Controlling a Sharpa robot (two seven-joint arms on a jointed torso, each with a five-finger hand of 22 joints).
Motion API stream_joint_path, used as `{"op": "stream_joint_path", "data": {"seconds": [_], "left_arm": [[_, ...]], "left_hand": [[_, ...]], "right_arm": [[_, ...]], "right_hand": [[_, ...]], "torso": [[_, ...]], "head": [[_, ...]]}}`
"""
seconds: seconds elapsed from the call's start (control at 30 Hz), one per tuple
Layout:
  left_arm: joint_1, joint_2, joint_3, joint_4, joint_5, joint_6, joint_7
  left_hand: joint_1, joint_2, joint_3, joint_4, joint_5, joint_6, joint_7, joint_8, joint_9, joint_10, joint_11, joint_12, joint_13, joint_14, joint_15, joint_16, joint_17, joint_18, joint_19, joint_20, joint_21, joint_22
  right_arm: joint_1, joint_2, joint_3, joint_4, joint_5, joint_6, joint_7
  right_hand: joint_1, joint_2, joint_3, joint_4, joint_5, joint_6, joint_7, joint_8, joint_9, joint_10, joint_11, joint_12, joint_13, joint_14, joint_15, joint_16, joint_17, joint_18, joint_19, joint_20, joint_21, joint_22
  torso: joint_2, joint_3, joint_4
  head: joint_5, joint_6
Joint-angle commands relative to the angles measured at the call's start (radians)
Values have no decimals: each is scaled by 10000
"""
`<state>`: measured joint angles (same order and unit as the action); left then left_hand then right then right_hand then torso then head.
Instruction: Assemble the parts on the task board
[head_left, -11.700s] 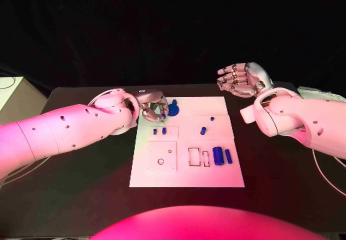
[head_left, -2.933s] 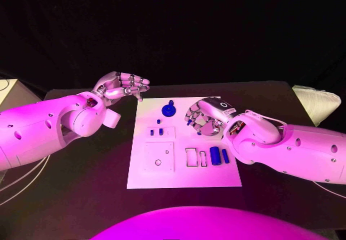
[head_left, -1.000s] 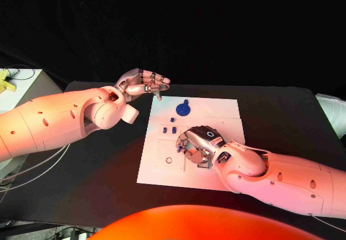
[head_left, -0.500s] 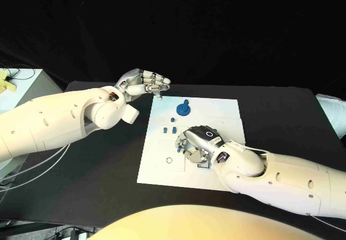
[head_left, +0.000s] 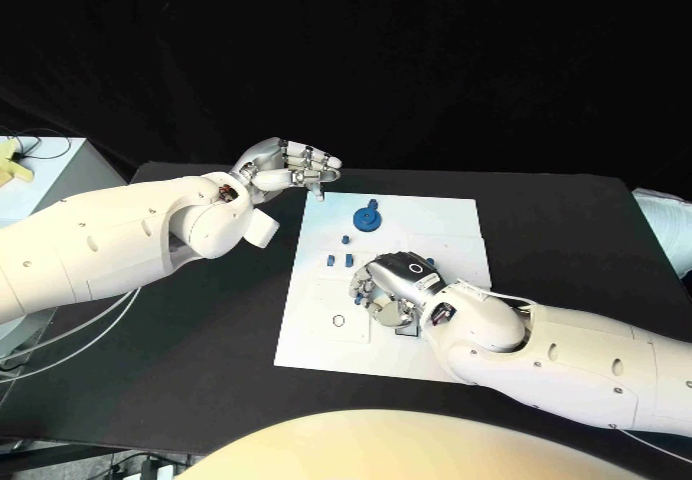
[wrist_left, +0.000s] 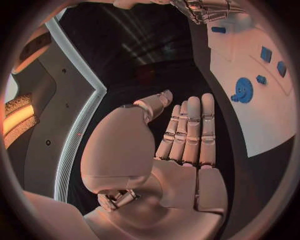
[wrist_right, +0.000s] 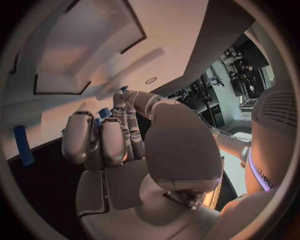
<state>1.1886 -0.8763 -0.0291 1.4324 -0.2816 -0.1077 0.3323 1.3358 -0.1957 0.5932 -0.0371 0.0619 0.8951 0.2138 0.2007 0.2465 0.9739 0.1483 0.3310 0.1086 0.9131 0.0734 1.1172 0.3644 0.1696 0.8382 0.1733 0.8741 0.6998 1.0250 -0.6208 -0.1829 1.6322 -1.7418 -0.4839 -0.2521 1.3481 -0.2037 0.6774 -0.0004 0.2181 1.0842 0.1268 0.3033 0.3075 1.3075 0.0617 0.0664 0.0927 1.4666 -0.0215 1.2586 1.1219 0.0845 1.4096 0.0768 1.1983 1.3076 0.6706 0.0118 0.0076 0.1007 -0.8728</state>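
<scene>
The white task board (head_left: 433, 225) lies in the middle of the black table. On its far part are a blue gear (head_left: 366, 216), a small blue peg (head_left: 346, 239) and two small blue pieces (head_left: 336, 260). My right hand (head_left: 392, 290) is down on the board's middle, fingers curled toward the surface. In the right wrist view a small blue part (wrist_right: 105, 113) sits pinched between its fingertips, just above the board (wrist_right: 81, 45). My left hand (head_left: 289, 165) is raised beyond the board's far left corner, holding nothing. The left wrist view shows its fingers (wrist_left: 190, 130) stretched out straight and the gear (wrist_left: 242, 90) beyond them.
A white box (head_left: 36, 185) with a yellow thing on it stands off the table's left side. A pale bundle (head_left: 666, 225) lies at the right edge. A round hole (head_left: 336, 322) marks the board's near left, and a blue piece (wrist_right: 24, 145) lies flat near my right hand.
My left hand has left the gear and risen past the board's far left corner. My right hand has come down onto the board's middle; over the last second it barely moves.
</scene>
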Motion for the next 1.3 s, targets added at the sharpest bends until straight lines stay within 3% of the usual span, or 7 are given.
{"op": "stream_joint_path", "data": {"seconds": [0.03, 0.17, 0.4, 0.67, 0.93, 1.17, 1.3], "left_arm": [[4, 9, 10, 29, 64, 175, 17], [4, 8, 10, 27, 64, 181, 7], [4, 8, 10, 21, 64, 203, -14], [4, -3, 9, 10, 64, 233, -44], [4, -6, 9, -9, 64, 271, -82], [4, -6, 8, -34, 64, 304, -99], [3, -7, 8, -40, 64, 315, -103]], "left_hand": [[82, 25, -54, 3, 28, -86, -12, -58, -9, -41, 6, 25, -16, 0, 47, -53, -9, 138, 79, -15, -63, -8], [82, 25, -54, 3, 28, -86, -12, -58, -9, -41, 6, 25, -16, 0, 47, -53, -9, 138, 79, -15, -63, -8], [82, 25, -54, 3, 28, -86, -12, -58, -9, -41, 6, 25, -16, 0, 47, -53, -9, 138, 79, -15, -63, -8], [90, 32, -67, 5, 29, -86, -9, -51, -11, -60, 8, 45, -20, -5, 50, -60, -15, 139, 85, -10, -86, -26], [90, 32, -67, 5, 29, -86, -9, -51, -11, -60, 8, 45, -20, -5, 50, -60, -15, 139, 85, -10, -86, -26], [94, 39, -73, 8, 28, -83, -8, -45, -12, -67, 9, 58, -22, -8, 51, -63, -19, 140, 90, -8, -98, -36], [94, 39, -73, 8, 28, -83, -8, -45, -12, -67, 9, 58, -22, -8, 51, -63, -19, 140, 90, -8, -98, -36]], "right_arm": [[-36, 27, -43, -59, -108, 714, 99], [-36, 30, -56, -83, -27, 731, 209], [-35, -14, -67, -66, 163, 281, 407], [-35, -112, -69, 0, 216, -342, 319], [-34, -272, -69, 181, 318, -985, 223], [27, -720, -15, 668, 690, -1573, 406], [282, -1241, 84, 1043, 1303, -1342, 538]], "right_hand": [[-174, 67, -55, -6, -63, -61, 21, 62, 29, -103, -25, -44, -30, 243, -9, -54, -36, 6, -79, 7, -72, 24], [-347, -39, -157, 34, 2, -287, 102, -23, 59, -499, 84, -63, -108, 161, 85, -153, -230, 75, -274, 86, -434, -186], [-547, -507, -656, 126, -29, -973, 319, -415, -37, -1951, 416, 55, -265, -485, 410, -535, -1019, 385, -1259, 392, -2113, -1162], [-301, -521, -1196, 154, 9, -1248, 409, -598, -102, -2745, 532, 402, -212, -1159, 532, -830, -1861, 584, -1947, 534, -3183, -1723], [158, -440, -2215, 428, 56, -1617, 442, -918, -263, -3651, 620, 1241, -122, -1923, 624, -926, -2792, 786, -2690, 656, -4379, -2297], [394, -347, -2493, 650, 99, -1602, 459, -982, -311, -3775, 599, 1796, -48, -1905, 618, -703, -2877, 757, -2536, 655, -4234, -2160], [455, -403, -2169, 809, 154, -1367, 439, -949, -331, -3340, 500, 2348, -32, -1311, 527, -177, -2377, 569, -1757, 553, -3132, -1488]], "torso": [[3, 5, 1], [-1, 6, -5], [-4, 12, -5], [1, 10, 0], [-3, 11, -3], [-17, 7, -9], [-16, 2, -9]], "head": [[-4, 2], [3, 2], [-4, 2], [-26, 2], [-67, 2], [-161, 2], [-283, 2]]}}
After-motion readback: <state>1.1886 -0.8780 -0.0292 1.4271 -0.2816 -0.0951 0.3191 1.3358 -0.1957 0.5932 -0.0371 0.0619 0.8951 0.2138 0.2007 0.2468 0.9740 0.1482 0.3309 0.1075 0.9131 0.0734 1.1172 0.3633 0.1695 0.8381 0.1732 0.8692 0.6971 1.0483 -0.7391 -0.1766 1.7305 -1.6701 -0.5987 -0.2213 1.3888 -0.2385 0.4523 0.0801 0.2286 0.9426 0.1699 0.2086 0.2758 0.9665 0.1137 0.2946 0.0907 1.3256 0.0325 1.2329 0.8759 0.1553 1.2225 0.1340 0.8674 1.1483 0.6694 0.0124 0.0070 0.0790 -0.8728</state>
